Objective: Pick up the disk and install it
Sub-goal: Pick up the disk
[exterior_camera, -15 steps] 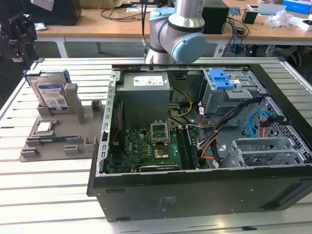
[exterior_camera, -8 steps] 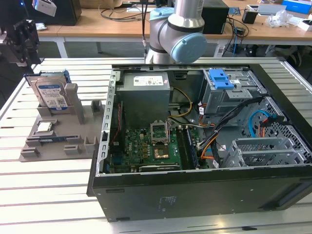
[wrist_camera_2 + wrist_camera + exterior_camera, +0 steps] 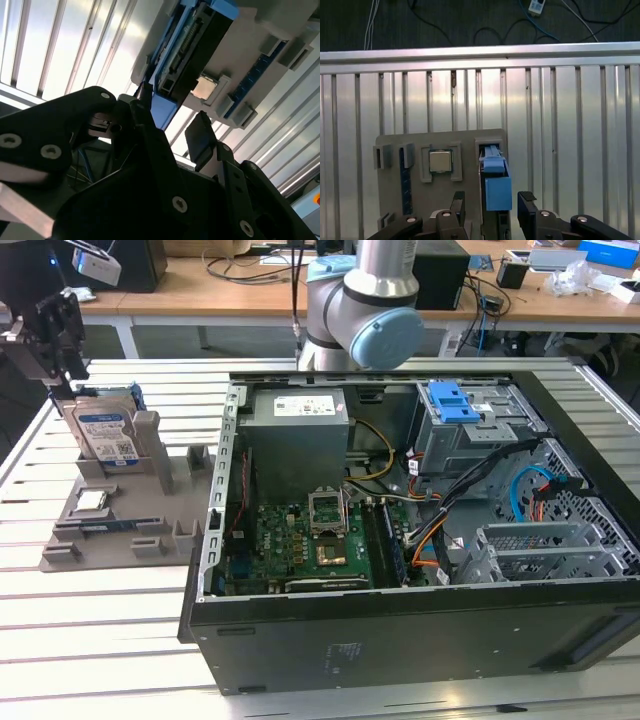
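Both ways clear of the disk [image 3: 496, 186], hangs open with the hand [image 3: 492, 196] empty, one finger [image 3: 526, 201] on each side of the blue rail. Finds the disk on edge in a grey holder [image 3: 465, 141] beside a square chip [image 3: 440, 161], on the slatted desk [image 3: 570, 125].
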Robot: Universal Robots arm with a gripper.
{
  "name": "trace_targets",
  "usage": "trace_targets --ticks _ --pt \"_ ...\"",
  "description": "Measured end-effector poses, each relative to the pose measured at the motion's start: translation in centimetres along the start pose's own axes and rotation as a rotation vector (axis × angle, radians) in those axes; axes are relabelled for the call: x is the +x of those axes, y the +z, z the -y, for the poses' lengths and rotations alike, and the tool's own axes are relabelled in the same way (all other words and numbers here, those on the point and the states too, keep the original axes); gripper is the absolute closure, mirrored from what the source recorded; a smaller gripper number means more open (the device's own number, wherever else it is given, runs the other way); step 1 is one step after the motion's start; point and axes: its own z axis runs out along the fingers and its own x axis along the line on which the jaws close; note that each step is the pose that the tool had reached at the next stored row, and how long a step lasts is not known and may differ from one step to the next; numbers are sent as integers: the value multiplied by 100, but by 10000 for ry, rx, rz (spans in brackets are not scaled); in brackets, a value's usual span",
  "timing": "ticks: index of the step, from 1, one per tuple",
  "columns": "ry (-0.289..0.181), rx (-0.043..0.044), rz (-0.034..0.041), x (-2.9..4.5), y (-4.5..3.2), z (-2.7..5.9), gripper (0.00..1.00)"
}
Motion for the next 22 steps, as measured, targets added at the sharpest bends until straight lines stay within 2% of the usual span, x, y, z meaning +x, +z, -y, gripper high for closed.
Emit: trace_targets --ticks 11,22 --pt "-277 9 -11 -42 221 2 46" --pt "-209 7 -10 -52 425 5 46"
